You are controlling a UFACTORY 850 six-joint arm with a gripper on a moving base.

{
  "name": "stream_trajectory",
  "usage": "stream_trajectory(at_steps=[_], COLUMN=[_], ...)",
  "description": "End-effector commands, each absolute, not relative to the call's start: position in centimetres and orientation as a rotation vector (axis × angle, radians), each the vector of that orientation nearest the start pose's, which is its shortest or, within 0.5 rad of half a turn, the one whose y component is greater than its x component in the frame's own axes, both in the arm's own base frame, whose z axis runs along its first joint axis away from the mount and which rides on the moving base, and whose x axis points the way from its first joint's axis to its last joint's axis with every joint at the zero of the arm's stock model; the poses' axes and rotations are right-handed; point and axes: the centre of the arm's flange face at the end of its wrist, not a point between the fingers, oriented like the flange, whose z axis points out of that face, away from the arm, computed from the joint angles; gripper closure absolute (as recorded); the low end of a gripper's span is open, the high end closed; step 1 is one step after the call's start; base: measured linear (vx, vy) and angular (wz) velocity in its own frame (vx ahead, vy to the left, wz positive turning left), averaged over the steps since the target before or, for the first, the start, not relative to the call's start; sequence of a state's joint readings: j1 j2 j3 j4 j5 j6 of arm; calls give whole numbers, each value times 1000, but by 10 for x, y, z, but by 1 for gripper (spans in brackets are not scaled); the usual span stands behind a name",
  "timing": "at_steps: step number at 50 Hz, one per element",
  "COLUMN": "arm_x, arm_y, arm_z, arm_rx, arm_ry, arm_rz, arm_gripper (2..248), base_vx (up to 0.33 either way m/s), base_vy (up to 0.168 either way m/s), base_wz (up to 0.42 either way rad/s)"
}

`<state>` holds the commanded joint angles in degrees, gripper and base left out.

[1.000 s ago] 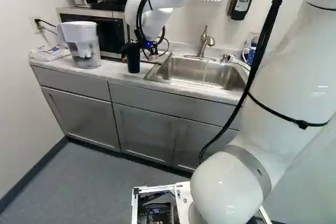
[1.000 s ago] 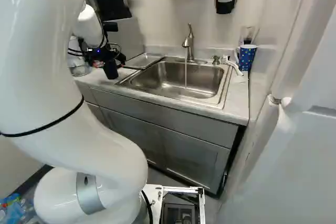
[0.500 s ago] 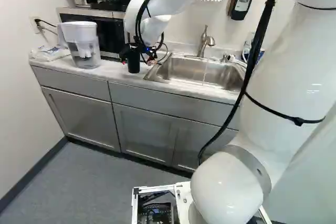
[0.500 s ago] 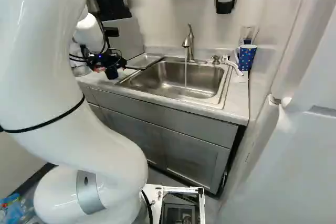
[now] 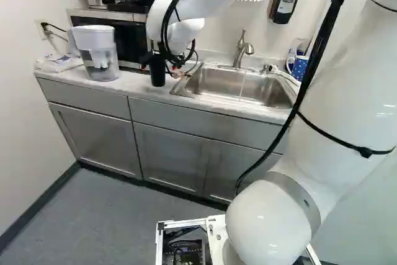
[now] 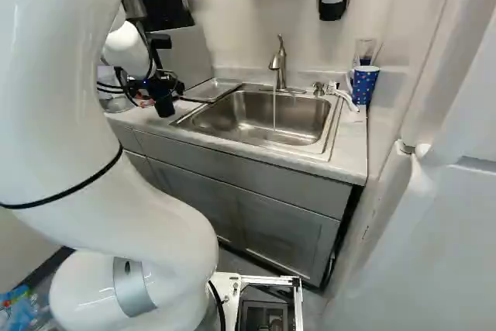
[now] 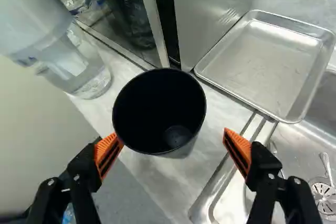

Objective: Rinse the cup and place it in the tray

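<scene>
Two fingers [image 7: 108,150] of the black gripper [image 5: 159,66] stand parted and released, one on either side of the near part of the cup's mouth; whether the nearer pad touches the rim cannot be told. The black cup [image 7: 157,108] stands upright on the countertop [image 7: 149,177], just ahead of the fingertips, its open mouth facing the wrist camera.

Clock positions in the wrist view are taken from the cup, 12 o'clock being straight ahead of the gripper. At 2 o'clock lies the shallow metal tray [image 7: 262,64], near the cup but apart from it. At 10 o'clock stands the clear-walled water pitcher [image 7: 84,74]; at 12 o'clock, beyond the cup, is the microwave [image 5: 127,41]. At 4 o'clock the sink [image 6: 232,118] holds a drain strainer [image 7: 324,198].

Clock positions in the right base view are taken from the sink's centre, with the faucet [image 6: 280,63] at 12 o'clock. A thin stream of water [image 6: 273,110] falls from its spout into the basin. At 2 o'clock are a white-handled brush [image 6: 342,97] and, beyond it, a blue patterned mug [image 6: 363,85]. The tray sits at 10 o'clock, and the cup at 9 o'clock, outside the basin.
</scene>
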<state>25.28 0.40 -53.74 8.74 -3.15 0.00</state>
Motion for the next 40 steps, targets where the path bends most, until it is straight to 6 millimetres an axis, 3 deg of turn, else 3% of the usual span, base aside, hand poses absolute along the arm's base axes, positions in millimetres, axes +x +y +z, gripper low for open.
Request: stream_trajectory(at_steps=[40], arm_x=[471], arm_y=[221], arm_z=[544], arm_rx=[-2505], arm_ry=[-351], arm_rz=[-1366], arm_gripper=[3], base_vx=[0], base_vy=[0], base_wz=[0])
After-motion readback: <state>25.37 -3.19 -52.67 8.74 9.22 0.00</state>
